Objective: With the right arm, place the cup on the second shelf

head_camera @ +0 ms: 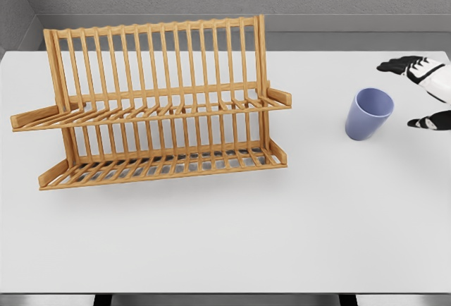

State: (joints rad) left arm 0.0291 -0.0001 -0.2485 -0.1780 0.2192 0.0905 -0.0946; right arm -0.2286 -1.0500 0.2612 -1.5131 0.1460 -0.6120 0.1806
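A lavender-blue cup [368,113] stands upright on the white table, right of centre, its mouth facing up. My right hand [420,93] comes in at the right edge, just right of the cup and not touching it; its black-tipped fingers [399,65] are spread open around empty space. A wooden two-tier dish rack [158,105] stands on the left half of the table, with an upper slatted shelf [169,111] and a lower slatted shelf [169,166]. Both shelves hold nothing. The left arm does not show.
The white table [232,242] ends at a front edge along the bottom of the picture. A grey wall runs behind the table's far edge.
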